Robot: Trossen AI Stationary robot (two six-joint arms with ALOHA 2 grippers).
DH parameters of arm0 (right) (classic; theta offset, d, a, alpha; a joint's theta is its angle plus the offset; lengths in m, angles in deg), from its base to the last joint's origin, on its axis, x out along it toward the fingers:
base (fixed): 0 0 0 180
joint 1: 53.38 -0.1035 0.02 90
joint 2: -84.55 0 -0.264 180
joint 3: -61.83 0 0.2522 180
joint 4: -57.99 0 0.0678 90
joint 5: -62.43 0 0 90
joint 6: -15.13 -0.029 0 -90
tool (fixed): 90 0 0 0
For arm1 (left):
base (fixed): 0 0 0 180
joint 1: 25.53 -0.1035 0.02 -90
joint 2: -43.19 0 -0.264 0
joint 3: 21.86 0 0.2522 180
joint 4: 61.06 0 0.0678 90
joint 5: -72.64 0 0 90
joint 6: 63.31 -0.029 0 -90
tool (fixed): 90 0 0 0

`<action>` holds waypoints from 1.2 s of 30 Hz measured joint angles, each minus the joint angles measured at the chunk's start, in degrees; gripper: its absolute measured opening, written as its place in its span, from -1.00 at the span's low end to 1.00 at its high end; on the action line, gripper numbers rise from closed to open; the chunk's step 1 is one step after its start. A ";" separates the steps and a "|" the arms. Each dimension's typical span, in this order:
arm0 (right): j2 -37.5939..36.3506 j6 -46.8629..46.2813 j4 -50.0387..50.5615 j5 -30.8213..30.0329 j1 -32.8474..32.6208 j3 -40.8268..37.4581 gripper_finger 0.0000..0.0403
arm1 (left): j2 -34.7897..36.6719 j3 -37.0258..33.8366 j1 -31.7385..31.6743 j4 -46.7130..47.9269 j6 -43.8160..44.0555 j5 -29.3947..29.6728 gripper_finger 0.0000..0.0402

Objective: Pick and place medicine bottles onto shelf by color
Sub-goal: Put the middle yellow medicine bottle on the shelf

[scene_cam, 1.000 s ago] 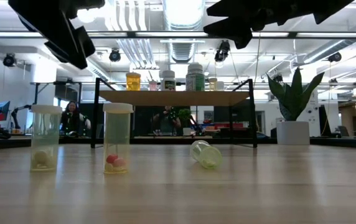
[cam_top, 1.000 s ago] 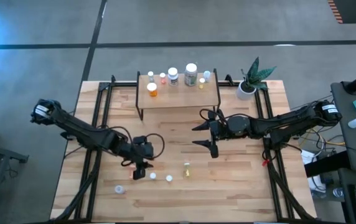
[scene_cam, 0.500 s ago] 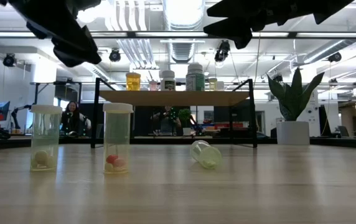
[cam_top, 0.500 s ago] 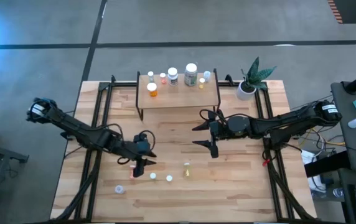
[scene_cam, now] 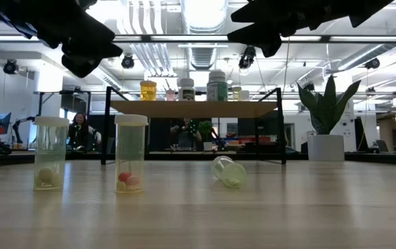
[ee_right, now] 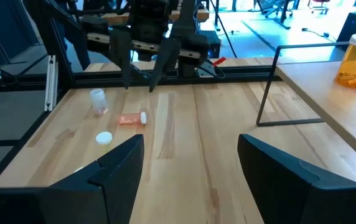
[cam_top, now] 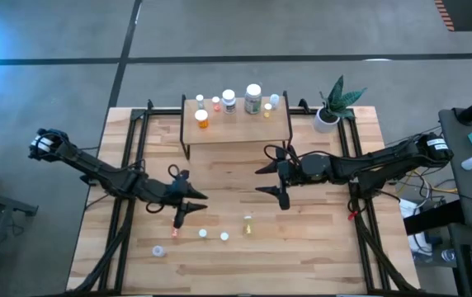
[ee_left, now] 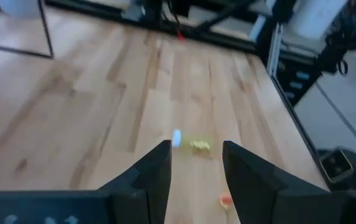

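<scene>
Seven small bottles stand on the low light-wood shelf on black metal legs [cam_top: 236, 124] at the far middle of the plank table [cam_top: 327, 239]: an orange-bodied one [cam_top: 202, 119] nearest me on its left part, the rest in a row along the far edge, the biggest being a white-capped green-labelled bottle [cam_top: 253, 98].

I see more bottles loose on the near table: two clear upright white-capped vials [scene_cam: 130, 153] side by side, a yellow-tinted clear one lying on its side [scene_cam: 228, 171] to their right, a small pink one lying down [cam_top: 175, 233], and a clear upright one with a whitish top nearest me at left.

Left gripper [cam_top: 185, 205] hangs above the table just far of the pink bottle, jaws moderately open, holding nothing.

Right gripper [cam_top: 274, 176] hovers mid-table just near of the shelf, jaws spread wide, empty.

White pot with a green plant [cam_top: 332, 109] sits right of the shelf.
</scene>
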 joint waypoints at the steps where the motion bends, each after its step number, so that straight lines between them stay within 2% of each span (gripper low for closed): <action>1: 0.00 0.06 -0.04 0.00 0.00 0.00 0.24 | 0.36 -0.52 0.00 -1.14 -0.06 0.59 -0.37; 6: 0.00 0.11 -0.02 0.00 0.00 0.00 0.24 | 1.21 -3.62 -0.02 -7.85 -1.68 0.72 -0.37; 10: 0.02 -0.39 1.01 1.45 0.00 0.00 0.24 | 2.42 -3.88 -0.09 -4.37 -1.70 0.72 -0.37; 15: 0.41 -0.96 0.46 1.98 -0.49 0.07 0.24 | 7.15 -3.89 -0.09 -2.38 -1.97 0.69 -0.37; 26: 0.65 -5.80 -0.47 1.90 -1.86 0.15 0.24 | 14.44 -4.01 -0.13 -2.18 -10.77 2.16 -0.37; 32: 3.67 -8.26 -2.09 1.92 -2.68 0.45 0.24 | 16.62 -4.49 -0.13 0.10 -10.43 2.09 -0.37; 36: 6.73 -6.16 -6.22 2.01 -4.90 0.46 0.24 | 19.23 -5.10 -0.13 -0.29 -10.47 2.16 -0.37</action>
